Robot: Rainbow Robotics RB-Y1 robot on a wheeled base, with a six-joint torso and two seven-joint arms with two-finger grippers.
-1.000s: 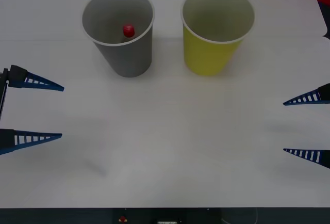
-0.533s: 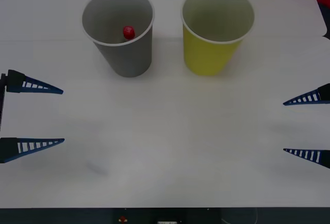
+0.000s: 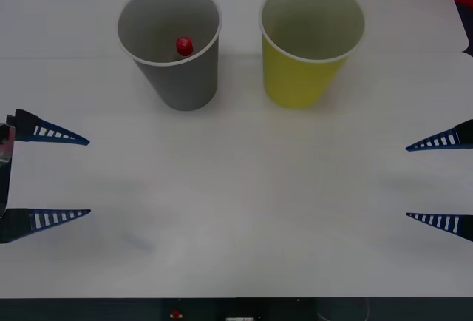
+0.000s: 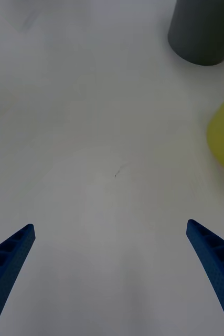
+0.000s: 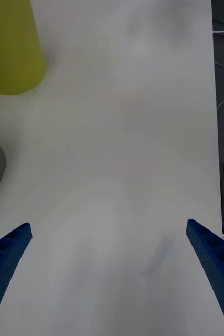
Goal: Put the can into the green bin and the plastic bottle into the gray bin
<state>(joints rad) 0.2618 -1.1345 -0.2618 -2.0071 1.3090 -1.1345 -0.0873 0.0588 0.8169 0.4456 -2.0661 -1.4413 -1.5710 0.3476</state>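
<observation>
text: no readable lettering | gray bin [image 3: 171,47]: plain, unprinted wall | green bin [image 3: 307,44]: plain, unprinted wall | plastic bottle [image 3: 183,46]: red cap visible, label hidden | table [image 3: 244,188]: blank white, 0 signs

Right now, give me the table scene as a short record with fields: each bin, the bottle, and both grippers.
gray bin: upright, far left of table
plastic bottle: inside gray bin, red cap showing
green bin: upright, beside gray bin, contents not visible
left gripper: open, at left edge, holding nothing
right gripper: open, at right edge, holding nothing
</observation>
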